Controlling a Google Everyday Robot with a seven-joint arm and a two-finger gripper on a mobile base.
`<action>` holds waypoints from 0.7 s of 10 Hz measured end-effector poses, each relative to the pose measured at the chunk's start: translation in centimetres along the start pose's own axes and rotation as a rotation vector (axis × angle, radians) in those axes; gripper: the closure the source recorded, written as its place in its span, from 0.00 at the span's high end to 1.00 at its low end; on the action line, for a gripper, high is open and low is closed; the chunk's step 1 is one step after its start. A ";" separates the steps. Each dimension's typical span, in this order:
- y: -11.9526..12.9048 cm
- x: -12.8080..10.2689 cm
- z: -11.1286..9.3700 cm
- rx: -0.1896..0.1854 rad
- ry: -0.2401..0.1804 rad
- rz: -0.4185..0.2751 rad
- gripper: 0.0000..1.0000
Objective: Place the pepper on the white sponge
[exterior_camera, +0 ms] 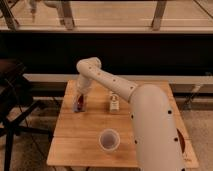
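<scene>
My gripper (78, 101) hangs down from the arm over the far left part of the wooden table (75, 135). The small dark-red pepper (76, 106) is right at the gripper's tip, low at the table surface. A small pale patch just to its left looks like the white sponge (83, 105), mostly hidden by the gripper. I cannot tell whether the pepper touches the sponge or the table.
A round white cup (109, 140) stands near the table's front edge. A small upright cream-white object with a tan top (114, 103) stands mid-table, right of the gripper. My arm (150, 120) covers the table's right side. A dark chair (12, 100) stands to the left.
</scene>
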 end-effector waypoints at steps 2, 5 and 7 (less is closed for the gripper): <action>-0.4 0.0 0.1 0.023 0.001 -0.018 0.17; -1.0 0.2 0.4 0.038 -0.001 -0.043 0.19; -1.3 0.4 0.7 0.040 -0.001 -0.045 0.35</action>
